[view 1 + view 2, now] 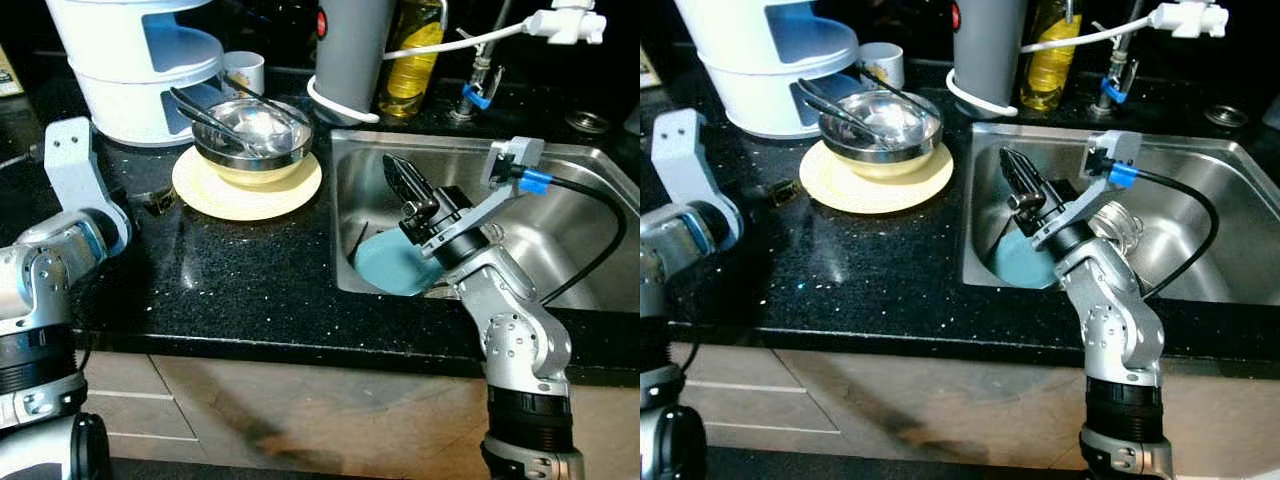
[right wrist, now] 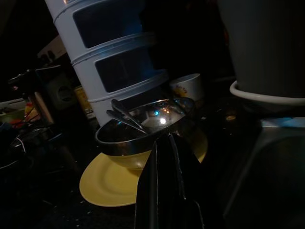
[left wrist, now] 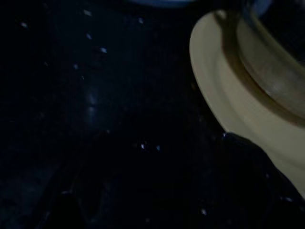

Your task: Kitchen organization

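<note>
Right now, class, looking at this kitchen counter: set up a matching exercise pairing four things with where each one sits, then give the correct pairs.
Things:
1. steel bowl
2. yellow plate
3. teal dish
4. oil bottle

Places:
A. leaning inside the sink
B. behind the sink, by the grey appliance
C. flat on the black counter
D. on top of the yellow plate

Pairs: 1-D, 2-C, 3-A, 4-B

free: my side of the black counter (image 1: pixel 250 290) | blocked: bowl (image 1: pixel 252 135) on yellow plate (image 1: pixel 235 195), white steamer (image 1: pixel 135 65) behind | sink (image 1: pixel 560 170): blue plate (image 1: pixel 385 265)
</note>
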Controlling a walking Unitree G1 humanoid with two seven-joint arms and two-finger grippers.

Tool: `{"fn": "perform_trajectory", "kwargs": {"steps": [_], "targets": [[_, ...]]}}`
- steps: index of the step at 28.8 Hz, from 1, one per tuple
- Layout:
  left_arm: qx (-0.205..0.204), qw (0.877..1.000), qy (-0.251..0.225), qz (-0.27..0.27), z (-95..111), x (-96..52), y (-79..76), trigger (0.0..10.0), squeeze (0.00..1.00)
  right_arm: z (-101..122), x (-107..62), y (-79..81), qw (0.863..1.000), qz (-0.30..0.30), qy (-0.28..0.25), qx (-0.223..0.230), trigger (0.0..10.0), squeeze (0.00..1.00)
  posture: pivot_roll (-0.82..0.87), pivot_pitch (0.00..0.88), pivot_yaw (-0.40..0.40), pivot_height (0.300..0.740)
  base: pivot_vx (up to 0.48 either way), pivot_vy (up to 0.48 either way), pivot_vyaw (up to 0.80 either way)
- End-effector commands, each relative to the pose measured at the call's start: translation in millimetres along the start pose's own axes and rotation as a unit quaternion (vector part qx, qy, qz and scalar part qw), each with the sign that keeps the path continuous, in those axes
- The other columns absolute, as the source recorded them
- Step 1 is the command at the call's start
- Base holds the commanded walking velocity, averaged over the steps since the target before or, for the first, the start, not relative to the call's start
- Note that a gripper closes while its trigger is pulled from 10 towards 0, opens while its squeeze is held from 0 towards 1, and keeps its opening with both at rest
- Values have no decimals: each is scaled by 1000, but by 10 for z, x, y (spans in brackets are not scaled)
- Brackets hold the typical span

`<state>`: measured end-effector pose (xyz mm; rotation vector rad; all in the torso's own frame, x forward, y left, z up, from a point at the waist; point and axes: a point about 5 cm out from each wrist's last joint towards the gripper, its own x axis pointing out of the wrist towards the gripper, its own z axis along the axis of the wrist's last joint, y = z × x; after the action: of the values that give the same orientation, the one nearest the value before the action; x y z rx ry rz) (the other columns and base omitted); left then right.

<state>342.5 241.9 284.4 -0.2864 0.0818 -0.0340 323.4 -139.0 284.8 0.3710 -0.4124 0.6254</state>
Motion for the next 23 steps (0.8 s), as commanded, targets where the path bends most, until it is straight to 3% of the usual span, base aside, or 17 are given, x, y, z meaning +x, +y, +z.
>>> {"fn": "perform_trajectory", "kwargs": {"steps": [1, 12, 16, 19, 21, 22, 23], "targets": [[-18, 999, 42, 0, -174, 53, -2, 10000, 0, -19, -1, 5, 1000, 4, 1, 5, 10000, 0, 60, 199, -61, 740, 0, 0, 0], [-53, 996, 62, -34, -200, 210, -182, 10000, 0, -22, -29, 4, 1000, -4, -2, 5, 10000, 0, 55, 194, -41, 740, 0, 0, 0], [-50, 993, 82, -72, -236, 279, -361, 10000, 0, -6, -61, 6, 1000, -2, 2, 2, 10000, 0, 53, 192, -37, 740, 0, 0, 0], [-49, 993, 84, -73, -241, 284, -372, 10000, 0, -5, -66, 11, 1000, 1, 4, 2, 10000, 0, 54, 189, -35, 740, 0, 0, 0], [-50, 992, 87, -72, -249, 292, -377, 10000, 0, -11, -74, 26, 1000, 10, 13, 4, 10000, 0, 56, 187, -32, 740, 0, 0, 0], [-47, 992, 92, -72, -258, 298, -377, 10000, 0, -40, -95, 63, 998, 35, 42, 17, 10000, 0, 58, 186, -30, 740, 0, 0, 0], [-46, 992, 99, -71, -269, 307, -367, 10000, 0, -93, -162, 132, 992, 83, 96, 1, 10000, 0, 58, 185, -28, 740, 0, 0, 0]]}}
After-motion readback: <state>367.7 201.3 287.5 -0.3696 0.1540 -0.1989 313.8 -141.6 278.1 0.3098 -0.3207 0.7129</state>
